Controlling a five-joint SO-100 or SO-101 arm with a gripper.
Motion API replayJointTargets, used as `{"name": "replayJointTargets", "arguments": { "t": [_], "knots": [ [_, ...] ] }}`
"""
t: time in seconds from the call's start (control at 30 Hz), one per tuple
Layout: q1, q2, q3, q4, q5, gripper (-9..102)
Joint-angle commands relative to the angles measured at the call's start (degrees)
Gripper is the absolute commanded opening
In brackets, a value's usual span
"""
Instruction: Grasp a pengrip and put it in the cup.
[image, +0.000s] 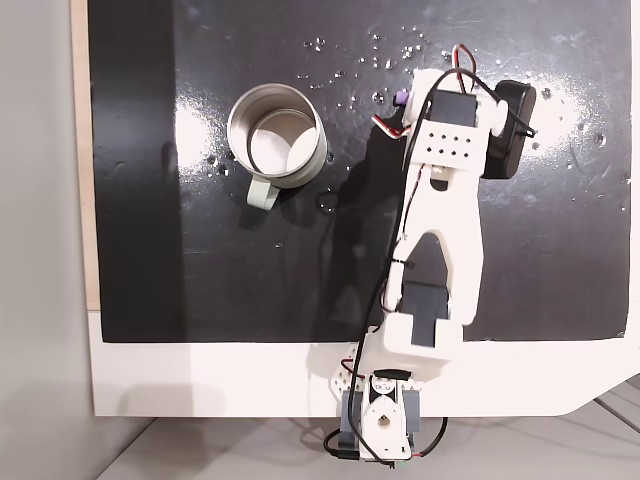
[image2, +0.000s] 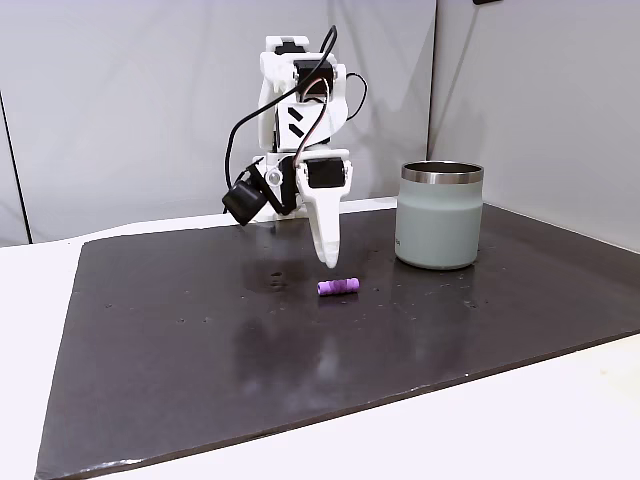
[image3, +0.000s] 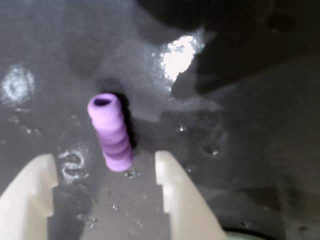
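Approach to grasp: gripper (image3: 105, 162) part open, holding nothing, poised over pengrip (image3: 110, 132)

Pengrip lying flat on dark mat (image2: 180, 350), just ahead of the fingertips in wrist view, near end between them, tube running along the gap; cup (image2: 440, 215) upright, apart to the right in a fixed view. Best lowered straight down with slight forward reach so pads (image3: 167, 172) meet the ribbed middle, not the end; closing gently, centred, advised against rolling or squirting out
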Motion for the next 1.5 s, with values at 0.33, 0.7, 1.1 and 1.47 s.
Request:
{"name": "replayJointTargets", "arguments": {
  "t": [0.33, 0.7, 1.1, 1.47],
  "knots": [
    [-1.41, -13.8, -17.4, 3.52, 1.67, 16],
    [0.26, -12.39, -21.27, 8.26, 4.39, 0],
    [-0.88, -3.34, -48.87, 31.99, 6.06, 0],
    [-15.47, 4.83, -58.36, 37.53, 8.88, 0]
  ]
}}
